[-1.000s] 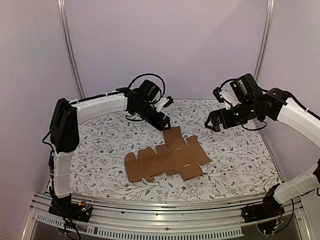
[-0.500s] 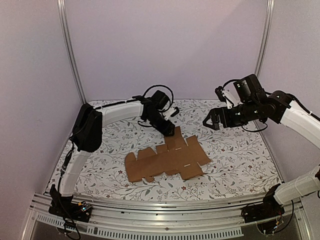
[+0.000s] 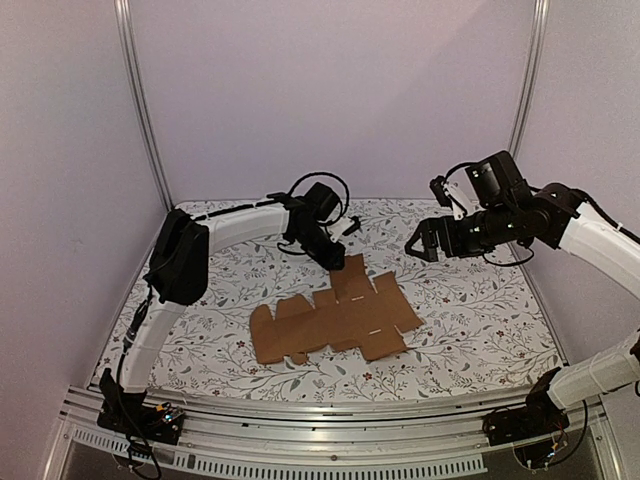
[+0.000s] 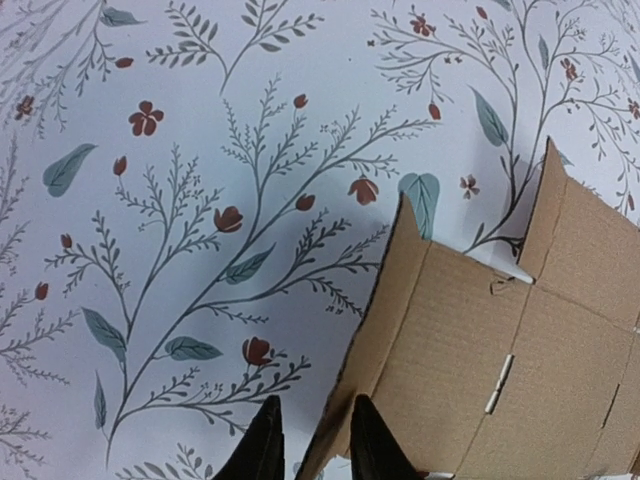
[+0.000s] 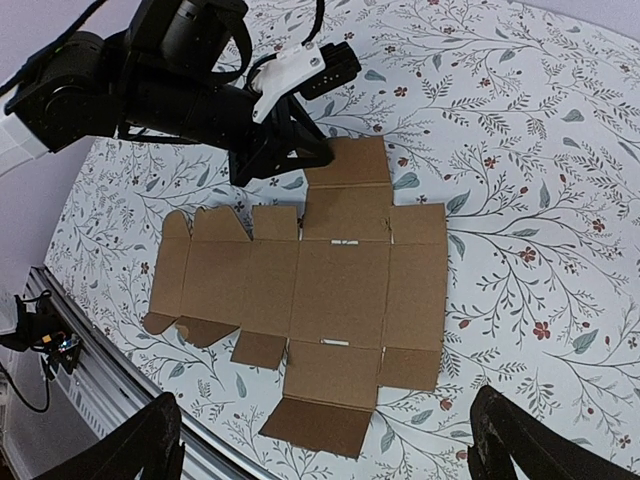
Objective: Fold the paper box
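With L fingers (image 4: 262, 450) narrowly apart astride paper box (image 4: 470, 330) flap edge, R fingers (image 5: 150, 450) wide apart, pinch squarely & hinge up along crease

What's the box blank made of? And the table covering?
The paper box: brown corrugated cardboard, matte, uncoated-looking; fine ribbing shows on its face in the left wrist view. The table covering: matte white sheet printed with leaves and red flowers; cloth or vinyl, cannot tell.
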